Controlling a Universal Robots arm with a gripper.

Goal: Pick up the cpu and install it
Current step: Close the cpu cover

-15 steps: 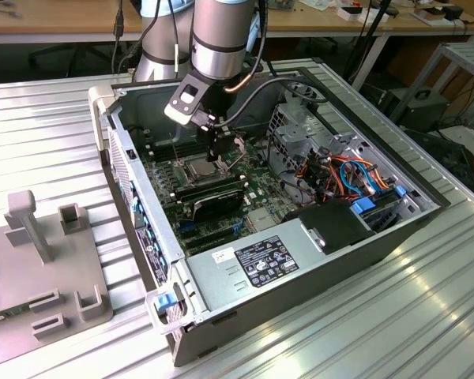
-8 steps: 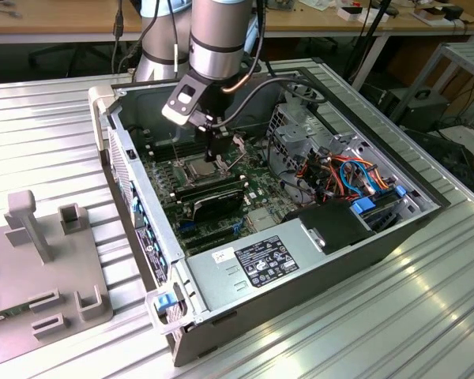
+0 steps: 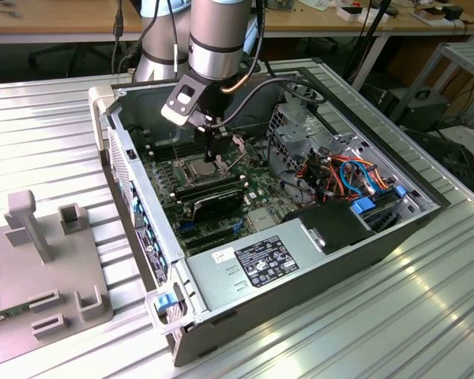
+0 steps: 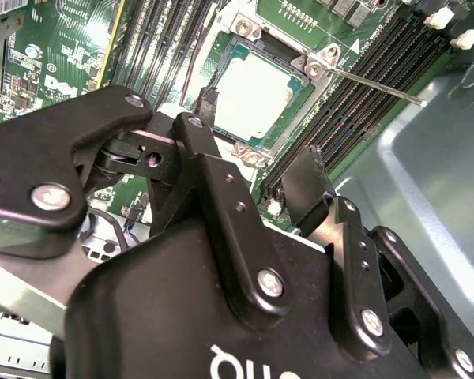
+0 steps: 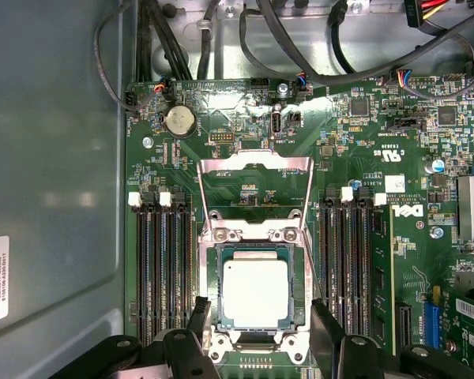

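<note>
Cpu [image 5: 255, 294]: lies flat, grey metallic face up, inside the socket [image 5: 302, 276] of the green motherboard [image 5: 245, 134]. Sits square in the frame, level with it, and is flanked on both sides by rows of black memory slots [image 5: 164, 268].

Socket: stands open, with the load plate [image 5: 257, 164] swung up and away from the chip. In the second wrist view, same cpu [image 4: 253, 99] beside the thin retention lever [image 4: 379, 85], which sticks out sideways over the memory slots.

Gripper [image 5: 259, 308]: hangs just above the socket, with black fingers [image 5: 197, 316] spread wider than the chip, one at each side of it. Clamps nothing. Cannot tell whether the fingertips touch the socket frame.

In the exterior view, gripper [image 3: 213, 150] reaches straight down into the open computer case [image 3: 130, 189]. Case set on the ribbed metal table [image 3: 395, 324], power supply [image 3: 261, 264] at its near end. Grey fixture [image 3: 39, 268] on the table at the exterior view's left, apart from the case.
</note>
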